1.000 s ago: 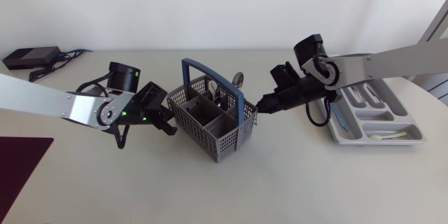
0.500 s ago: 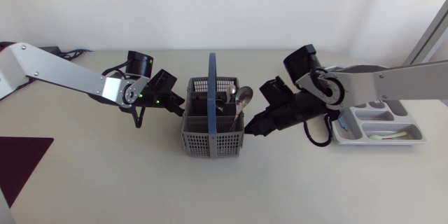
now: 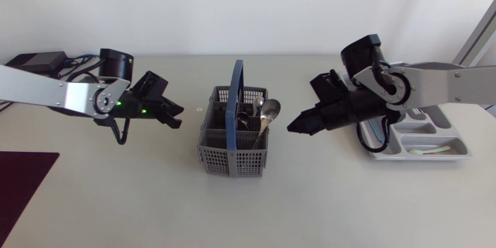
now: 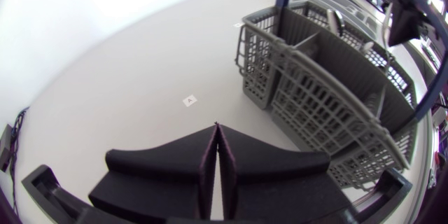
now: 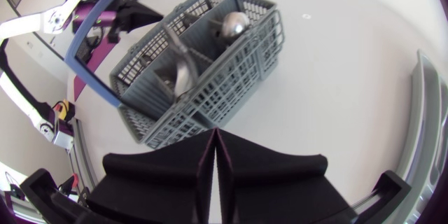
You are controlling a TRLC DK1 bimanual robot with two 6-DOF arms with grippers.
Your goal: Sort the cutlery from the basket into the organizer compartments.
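The grey cutlery basket (image 3: 235, 146) with a blue handle (image 3: 235, 87) stands upright mid-table; spoons (image 3: 269, 110) and other cutlery stick out of its right-hand compartments. My left gripper (image 3: 177, 115) is shut and empty, a short way left of the basket. My right gripper (image 3: 294, 128) is shut and empty too, just right of it. The grey organizer (image 3: 419, 155) lies at the far right behind the right arm, with some cutlery in it. In the left wrist view the basket (image 4: 329, 91) is ahead of the gripper (image 4: 215, 130). In the right wrist view the basket (image 5: 203, 77) is ahead of the gripper (image 5: 213, 134).
A dark maroon mat (image 3: 22, 180) lies at the table's front left corner. A black box with cables (image 3: 35, 60) sits at the back left. A small white label (image 3: 200, 109) is stuck on the table between the left gripper and the basket.
The basket went from skewed to square and came to rest. Both grippers have drawn back from its sides, the left one leftward, the right one rightward.
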